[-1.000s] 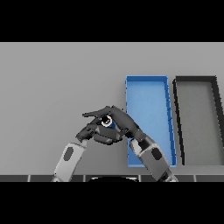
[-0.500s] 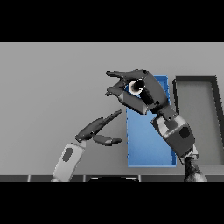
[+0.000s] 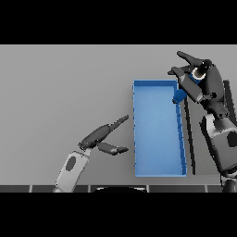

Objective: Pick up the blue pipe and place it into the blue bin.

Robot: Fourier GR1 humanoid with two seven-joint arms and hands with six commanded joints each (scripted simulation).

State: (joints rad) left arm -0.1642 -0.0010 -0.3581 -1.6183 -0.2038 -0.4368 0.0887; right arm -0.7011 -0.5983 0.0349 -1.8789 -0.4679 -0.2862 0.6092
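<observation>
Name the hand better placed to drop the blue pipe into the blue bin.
The right hand: its fingers already hold the blue pipe at the blue bin's far right corner. The left hand is open and holds nothing, off to the bin's left.

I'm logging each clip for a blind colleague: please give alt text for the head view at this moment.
The right hand, fingers curled round the blue pipe, holds it above the far right corner of the blue bin. A black bin is partly hidden behind that arm. The left hand hangs open over the grey table, left of the blue bin.
</observation>
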